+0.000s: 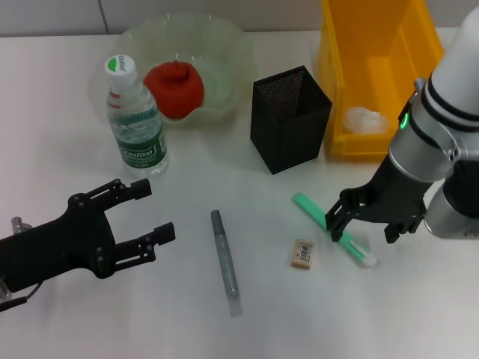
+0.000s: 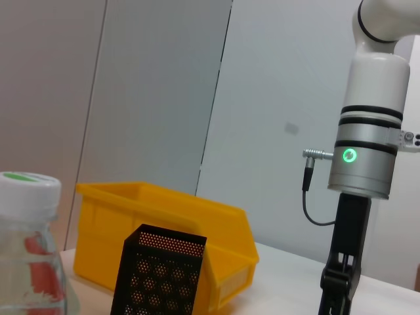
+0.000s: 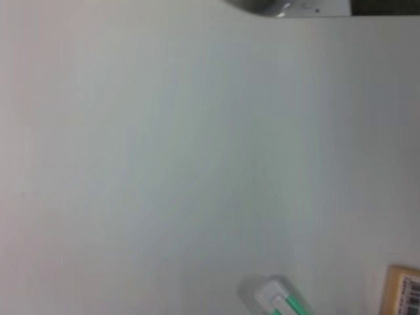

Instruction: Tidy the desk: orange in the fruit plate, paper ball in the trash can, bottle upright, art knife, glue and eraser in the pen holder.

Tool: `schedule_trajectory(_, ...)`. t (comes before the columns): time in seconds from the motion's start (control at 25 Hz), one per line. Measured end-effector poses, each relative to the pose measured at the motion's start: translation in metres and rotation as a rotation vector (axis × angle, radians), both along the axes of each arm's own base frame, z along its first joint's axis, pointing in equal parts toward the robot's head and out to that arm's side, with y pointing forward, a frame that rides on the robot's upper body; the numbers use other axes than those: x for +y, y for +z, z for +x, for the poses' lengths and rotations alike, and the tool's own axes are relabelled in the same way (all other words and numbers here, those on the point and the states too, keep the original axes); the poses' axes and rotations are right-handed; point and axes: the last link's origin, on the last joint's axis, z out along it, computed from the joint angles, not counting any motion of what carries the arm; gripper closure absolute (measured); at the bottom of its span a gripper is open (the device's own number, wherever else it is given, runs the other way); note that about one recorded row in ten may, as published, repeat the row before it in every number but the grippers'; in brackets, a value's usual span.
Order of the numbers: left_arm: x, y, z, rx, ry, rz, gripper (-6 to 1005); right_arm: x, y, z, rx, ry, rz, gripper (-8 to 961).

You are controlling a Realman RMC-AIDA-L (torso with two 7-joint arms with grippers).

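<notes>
— What's nearest on the white desk (image 1: pixel 67 97)?

— The left tool (image 1: pixel 142 213), black, with its fingers spread and nothing between them. It sits on the robot's left, nearer than the tall square black metal-mesh pen holder (image 1: pixel 290 118) and well apart from it. A slim grey pen-like stick (image 1: pixel 225 262) lies flat on the near side of the pen holder, well apart from it.

— And the right tool?

— The right tool (image 1: pixel 364 221) is low over a green-and-white stick-shaped item (image 1: pixel 332 229) that lies on the desk on the near side of the pen holder, towards the robot's right. Its fingers straddle the stick with a gap; I cannot tell whether they touch it. The small tan eraser with a printed label (image 1: pixel 302 253) lies just beside that stick, nearer than the pen holder.

— Farther back?

— The small clear plastic bottle with a green label (image 1: pixel 135 123) stands upright to the left of the pen holder. The red-orange fruit (image 1: pixel 174 90) sits in the wavy pale-green glass fruit plate (image 1: pixel 224 45), behind the bottle. The bright yellow plastic trash can (image 1: pixel 378 45) stands just right of the pen holder, with the crumpled white paper ball (image 1: pixel 365 119) inside it.
</notes>
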Motion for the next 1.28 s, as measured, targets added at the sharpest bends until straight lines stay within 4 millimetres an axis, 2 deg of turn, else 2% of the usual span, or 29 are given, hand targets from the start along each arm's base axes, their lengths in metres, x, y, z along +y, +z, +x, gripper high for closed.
schedule_trajectory(0.36,0.004,-0.001,0.002,0.019,-0.021,0.008,183,-0.004,-0.008,0.005,0.006,0.055,-0.059,152)
schedule_trajectory(0.56,0.005,0.0,0.002,0.016,-0.022,0.013,183,-0.003,-0.012,0.006,-0.006,0.066,-0.077,310)
schedule_trajectory(1.0,0.004,-0.002,0.002,0.007,-0.015,0.013,183,0.001,-0.018,0.011,-0.04,0.066,-0.119,502)
schedule_trajectory(1.08,0.003,-0.002,0.002,0.006,-0.013,0.013,183,0.001,-0.019,0.013,-0.04,0.068,-0.123,500)
schedule_trajectory(1.28,0.003,-0.003,0.002,0.002,-0.011,0.012,182,0.002,-0.02,0.015,-0.037,0.077,-0.13,571)
